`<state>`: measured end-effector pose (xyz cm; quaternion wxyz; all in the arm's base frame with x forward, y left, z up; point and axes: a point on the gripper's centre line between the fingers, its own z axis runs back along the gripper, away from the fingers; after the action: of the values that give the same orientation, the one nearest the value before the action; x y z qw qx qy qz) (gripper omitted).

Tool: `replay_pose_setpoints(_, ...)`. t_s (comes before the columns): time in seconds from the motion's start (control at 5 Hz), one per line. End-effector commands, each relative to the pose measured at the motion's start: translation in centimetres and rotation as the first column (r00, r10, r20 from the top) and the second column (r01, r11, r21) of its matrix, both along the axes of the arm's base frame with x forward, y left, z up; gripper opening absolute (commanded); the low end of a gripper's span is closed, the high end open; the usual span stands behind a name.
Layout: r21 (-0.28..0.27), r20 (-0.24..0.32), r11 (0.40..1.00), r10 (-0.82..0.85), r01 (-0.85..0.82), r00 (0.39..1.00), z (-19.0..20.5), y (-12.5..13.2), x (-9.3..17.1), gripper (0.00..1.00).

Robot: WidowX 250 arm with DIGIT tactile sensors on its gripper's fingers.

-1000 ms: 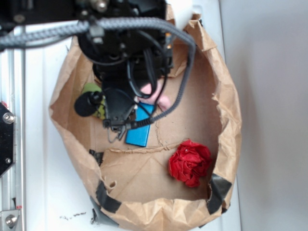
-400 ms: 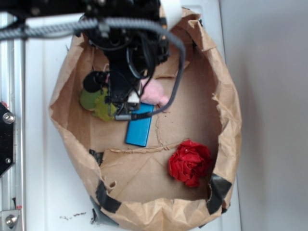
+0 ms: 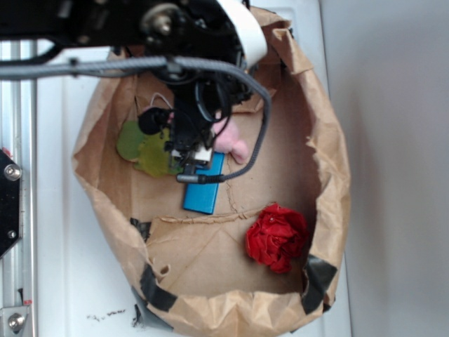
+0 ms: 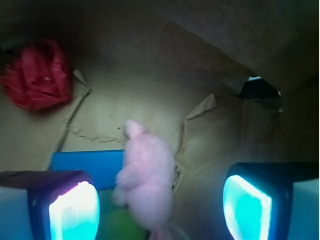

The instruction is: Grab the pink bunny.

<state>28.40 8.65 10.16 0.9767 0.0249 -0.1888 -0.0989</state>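
Hung open-jawed gripper [image 4: 160, 200] over pink bunny [image 4: 146, 182] beside blue block [image 4: 87, 167] in brown paper bag [image 3: 330, 161], touching nothing.

The pincer [image 4: 160, 200] has swung back, seemingly over the pink bunny [image 4: 146, 180].

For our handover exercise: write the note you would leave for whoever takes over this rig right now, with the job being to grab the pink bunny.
Gripper: open, low inside the paper bag, nothing held.
Bunny: lying on the bag floor between the fingers, not centred but nearer the left one in the wrist view; no contact visible. In the exterior view it peeks out pink beside the arm.
Nearby: blue block and green plush close beside the bunny; red paper ball well clear.
Done: approach and rough alignment.
Left: centre on the bunny, lower, close, lift, probably without snagging the block or plush.
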Motion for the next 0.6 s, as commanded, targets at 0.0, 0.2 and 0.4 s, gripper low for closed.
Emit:
replay_pose_setpoints(0.0, 0.013, 0.038, 1.0, 0.016, -0.016, 0.999, 1.5, 0.8, 0.4, 1.0)
replay_pose_setpoints(0.2, 0.013, 0.038, 1.0, 0.016, -0.016, 0.999, 1.5, 0.8, 0.4, 1.0)
replay_pose_setpoints(0.4, 0.078, 0.072, 0.997, -0.02, 0.014, 0.997, -0.4, 0.4, 0.3, 1.0)
